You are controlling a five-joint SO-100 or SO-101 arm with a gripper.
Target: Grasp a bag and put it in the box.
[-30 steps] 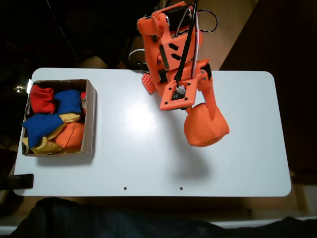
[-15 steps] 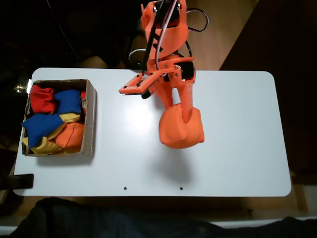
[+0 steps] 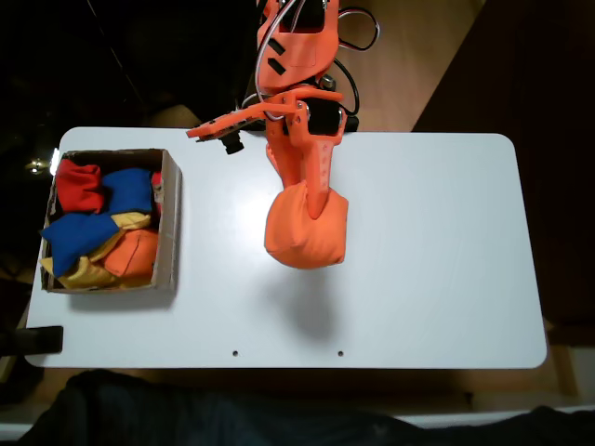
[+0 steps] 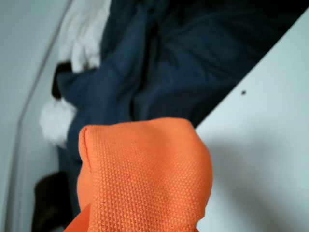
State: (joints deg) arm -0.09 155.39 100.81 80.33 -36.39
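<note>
Fixed view, left to right: the box (image 3: 170,218) sits at the table's (image 3: 446,279) left end, already packed with red, blue, yellow and orange bags. Your gripper (image 3: 314,206) is over the table's middle, well right of the box, fingers clamped on the bag (image 3: 302,237), which hangs clear above the white surface with its shadow below. Wrist view: the bag (image 4: 145,179) bulges at the lower left, table edge to its right.
</note>
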